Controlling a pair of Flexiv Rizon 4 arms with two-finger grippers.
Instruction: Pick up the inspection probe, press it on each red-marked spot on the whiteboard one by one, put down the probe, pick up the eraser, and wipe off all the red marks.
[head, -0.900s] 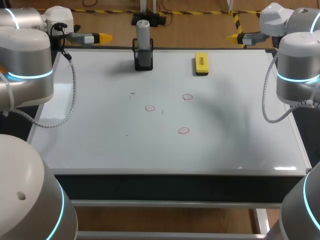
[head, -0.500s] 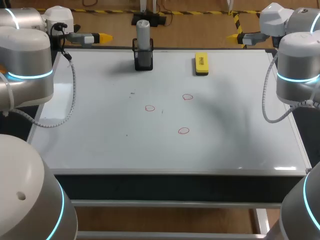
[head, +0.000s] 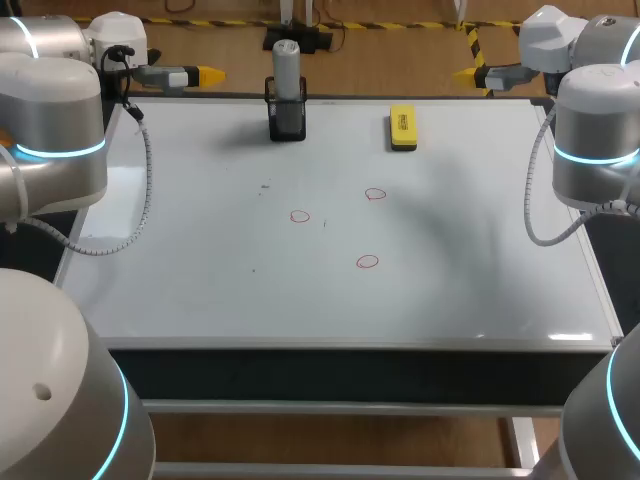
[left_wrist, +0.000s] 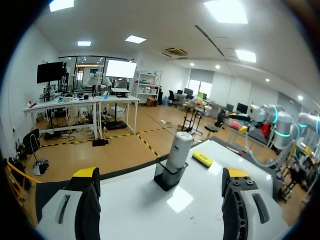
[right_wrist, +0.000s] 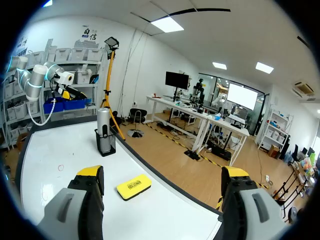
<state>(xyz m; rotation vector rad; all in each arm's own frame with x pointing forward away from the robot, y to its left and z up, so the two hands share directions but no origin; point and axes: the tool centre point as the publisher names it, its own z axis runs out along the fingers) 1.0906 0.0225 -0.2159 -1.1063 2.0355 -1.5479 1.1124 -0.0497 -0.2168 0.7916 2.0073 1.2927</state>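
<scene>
The grey inspection probe (head: 286, 70) stands upright in a black holder (head: 287, 117) at the whiteboard's far edge, left of centre. A yellow eraser (head: 403, 127) lies flat to its right. Three small red circles (head: 368, 262) are drawn near the board's middle. My left gripper (head: 200, 74) hovers open over the far left corner, pointing right; the probe (left_wrist: 178, 150) stands ahead of its fingers. My right gripper (head: 470, 73) hovers open at the far right corner, pointing left; the eraser (right_wrist: 134, 185) lies ahead between its fingers, the probe (right_wrist: 103, 128) farther off.
The whiteboard (head: 200, 260) covers most of the tabletop, with a raised frame along its edges. A grey cable (head: 140, 190) hangs from my left arm over the board's left side; another cable (head: 535, 215) loops from my right arm at the right edge.
</scene>
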